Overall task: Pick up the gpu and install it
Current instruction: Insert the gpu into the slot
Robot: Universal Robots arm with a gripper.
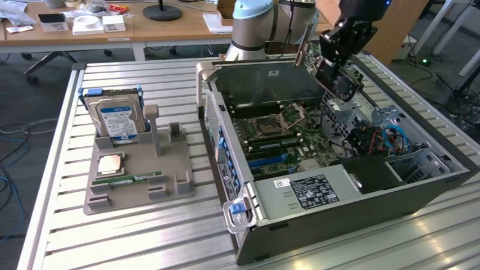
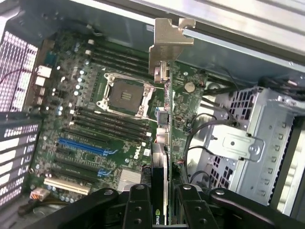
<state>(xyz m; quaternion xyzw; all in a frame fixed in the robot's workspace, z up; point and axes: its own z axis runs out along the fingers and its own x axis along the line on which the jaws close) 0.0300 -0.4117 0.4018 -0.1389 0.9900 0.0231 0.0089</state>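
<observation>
Gpu [image 2: 161,157], grasped edge-on by the clenched gripper [image 2: 164,200], extended lengthwise away from it, bracket [image 2: 167,45] foremost, over the motherboard [image 2: 95,119].

I see my arm [image 1: 251,39] at the top centre of the exterior view, a silver-grey tube with a pale blue joint cap [image 1: 251,8]. The gripper [image 1: 341,50] is black and angular, with a small blue light [image 1: 386,3] glowing above it. On the wrist view, its matte black fingers [image 2: 195,210] carry round recessed screws [image 2: 138,206].
</observation>
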